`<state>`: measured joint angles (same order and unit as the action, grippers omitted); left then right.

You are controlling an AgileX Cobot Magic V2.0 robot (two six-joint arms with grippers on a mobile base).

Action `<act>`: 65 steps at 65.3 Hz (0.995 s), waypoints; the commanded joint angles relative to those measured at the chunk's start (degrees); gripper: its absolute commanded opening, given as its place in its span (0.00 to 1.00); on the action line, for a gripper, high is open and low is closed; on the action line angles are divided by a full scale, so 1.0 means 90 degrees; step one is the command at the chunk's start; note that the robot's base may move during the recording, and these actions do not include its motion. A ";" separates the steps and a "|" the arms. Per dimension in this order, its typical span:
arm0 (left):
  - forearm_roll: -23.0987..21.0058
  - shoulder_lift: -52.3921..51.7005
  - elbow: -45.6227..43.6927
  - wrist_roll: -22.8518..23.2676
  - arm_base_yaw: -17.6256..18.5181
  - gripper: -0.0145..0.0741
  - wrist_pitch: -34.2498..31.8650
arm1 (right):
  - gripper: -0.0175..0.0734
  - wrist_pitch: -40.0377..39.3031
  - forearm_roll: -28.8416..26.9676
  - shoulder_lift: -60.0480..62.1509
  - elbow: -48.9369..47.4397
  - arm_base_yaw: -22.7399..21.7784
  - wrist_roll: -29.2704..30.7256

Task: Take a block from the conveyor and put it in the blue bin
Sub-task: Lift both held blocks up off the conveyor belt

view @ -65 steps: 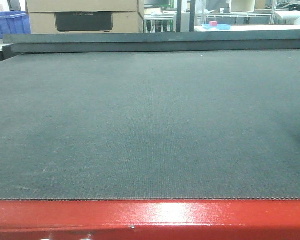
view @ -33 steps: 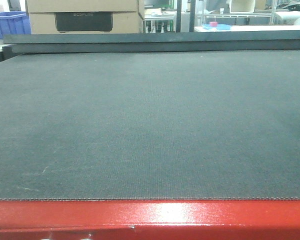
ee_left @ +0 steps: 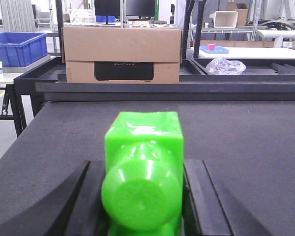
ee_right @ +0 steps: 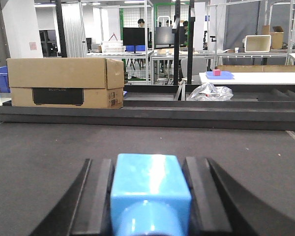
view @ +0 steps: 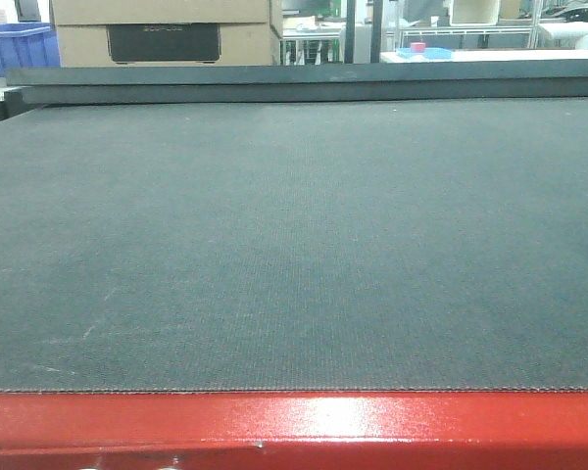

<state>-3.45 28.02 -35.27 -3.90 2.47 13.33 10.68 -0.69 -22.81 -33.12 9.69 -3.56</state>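
Evidently nothing has changed on the front view over the last second: the conveyor (view: pixel 294 245) shows the same bare stretch of dark belt above its red frame (view: pixel 294 421), with no arm and no object on it. That suggests the picking is already done and the carrying has not begun.

Up close, the right pincer (ee_right: pixel 148 167) is clamped on the block (ee_right: pixel 150 184), its dark fingers pressed against the two blue sides. The left pincer (ee_left: pixel 142 164) is likewise closed around a green block (ee_left: pixel 143 172).

Both wrists sit low and level over the belt, pointing straight to twelve o'clock toward the cardboard box (ee_left: pixel 122 54) at the far edge.

The blue bin (ee_left: pixel 17 46) stands off the belt at about ten o'clock from the left wrist, well apart from both pincers. A pink cube (ee_right: pixel 217 73) lies far off at one o'clock and is no part of this.

The grab looks complete. What remains, as I judge it, is a long swing of the right arm toward ten o'clock, then the release.
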 commanded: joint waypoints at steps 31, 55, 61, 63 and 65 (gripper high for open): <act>-0.0028 -0.0034 -0.0003 -0.0016 0.0046 0.04 -0.0099 | 0.01 -0.0176 0.0077 0.0030 -0.0004 0.0009 0.0012; -0.0028 -0.0034 -0.0003 -0.0016 0.0046 0.04 -0.0099 | 0.01 -0.0187 0.0077 0.0030 -0.0004 0.0009 0.0012; -0.0028 -0.0034 -0.0003 -0.0016 0.0046 0.04 -0.0099 | 0.01 -0.0187 0.0077 0.0030 -0.0004 0.0009 0.0012; -0.0028 -0.0034 -0.0003 -0.0016 0.0046 0.04 -0.0099 | 0.01 -0.0187 0.0077 0.0030 -0.0004 0.0009 0.0012; -0.0028 -0.0034 -0.0003 -0.0016 0.0046 0.04 -0.0099 | 0.01 -0.0187 0.0077 0.0030 -0.0004 0.0009 0.0012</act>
<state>-3.45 28.02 -35.27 -3.90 2.47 13.33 10.68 -0.58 -22.81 -33.12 9.69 -3.56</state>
